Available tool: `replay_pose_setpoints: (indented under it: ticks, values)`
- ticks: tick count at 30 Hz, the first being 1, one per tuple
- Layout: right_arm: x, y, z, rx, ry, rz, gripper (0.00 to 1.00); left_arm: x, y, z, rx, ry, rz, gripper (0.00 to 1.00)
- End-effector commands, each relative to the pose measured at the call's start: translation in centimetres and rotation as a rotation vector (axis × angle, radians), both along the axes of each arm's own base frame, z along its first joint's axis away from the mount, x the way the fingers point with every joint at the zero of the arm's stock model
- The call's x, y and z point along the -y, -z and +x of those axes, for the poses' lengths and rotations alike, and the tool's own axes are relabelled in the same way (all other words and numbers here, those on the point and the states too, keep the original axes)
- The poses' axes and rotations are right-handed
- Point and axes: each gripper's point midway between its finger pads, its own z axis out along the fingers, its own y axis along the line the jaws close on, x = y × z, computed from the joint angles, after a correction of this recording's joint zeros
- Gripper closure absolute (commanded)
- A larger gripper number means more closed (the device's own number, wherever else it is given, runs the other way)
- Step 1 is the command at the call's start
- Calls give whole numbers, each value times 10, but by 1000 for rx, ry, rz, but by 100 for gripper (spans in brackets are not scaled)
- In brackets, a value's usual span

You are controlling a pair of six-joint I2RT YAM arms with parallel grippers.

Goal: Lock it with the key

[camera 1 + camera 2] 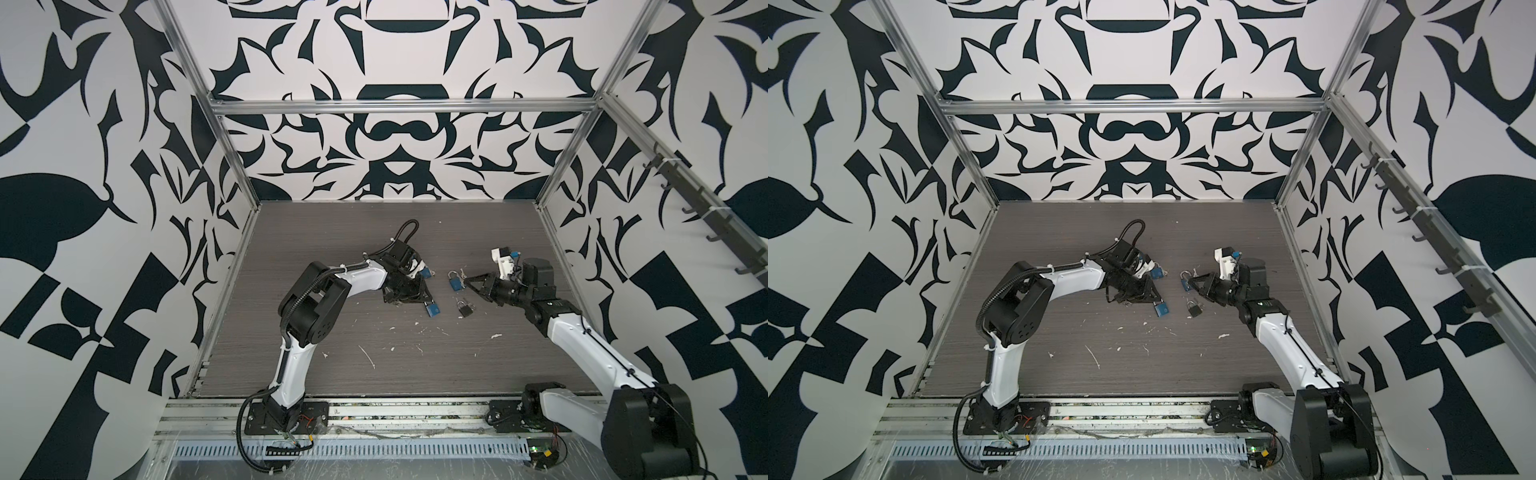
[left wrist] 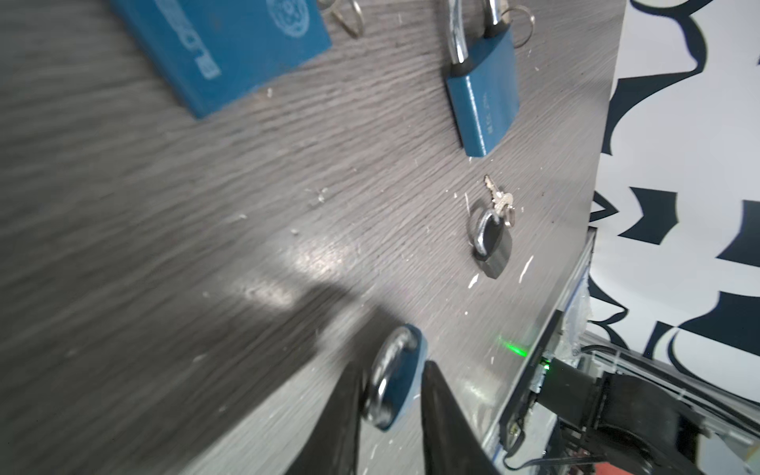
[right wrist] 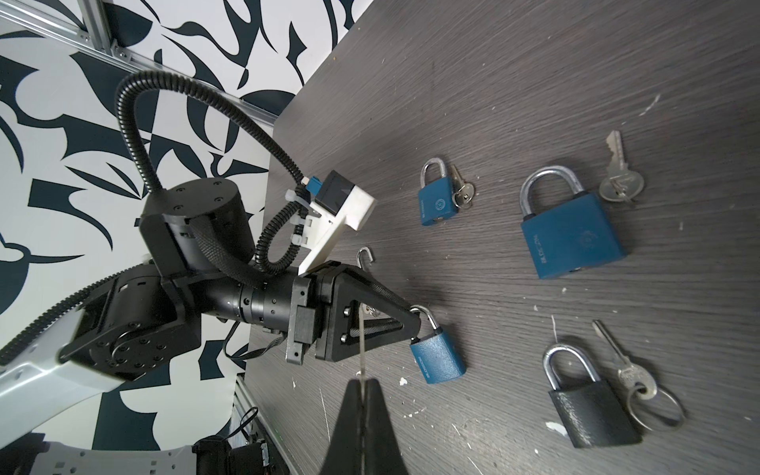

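right hand [image 3: 362, 384]: clamped on thin silver key [image 3: 361, 349] | left hand [image 2: 390, 370]: narrow around small blue padlock [image 3: 438, 357], contact unclear | padlock: mid-frame in both top views on dark wood-grain worktop [image 1: 374, 241], lower left of right hand, keyhole end probably facing lower right

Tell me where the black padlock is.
In a top view the black padlock lies on the table right of centre, just nearer the camera than the large blue padlock and the right tool.
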Motion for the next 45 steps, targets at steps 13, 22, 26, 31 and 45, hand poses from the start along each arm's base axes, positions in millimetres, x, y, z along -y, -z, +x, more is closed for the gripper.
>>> replay_pose_setpoints:
  ticks: [13,22,26,31,45]
  values:
    - [-28,42,2,-27,-46,-184,100,-22,-34,6,125,-41,10,70]
    - [-42,73,6,-66,-61,-251,100,-47,-87,17,287,-144,-141,68]
    - [-45,85,10,-89,-66,-264,100,-54,-93,18,301,-157,-155,68]
    - [-46,99,13,-120,-69,-286,100,-53,-88,16,273,-153,-163,68]
    - [-51,113,16,-148,-89,-296,98,-52,-85,18,260,-157,-171,68]
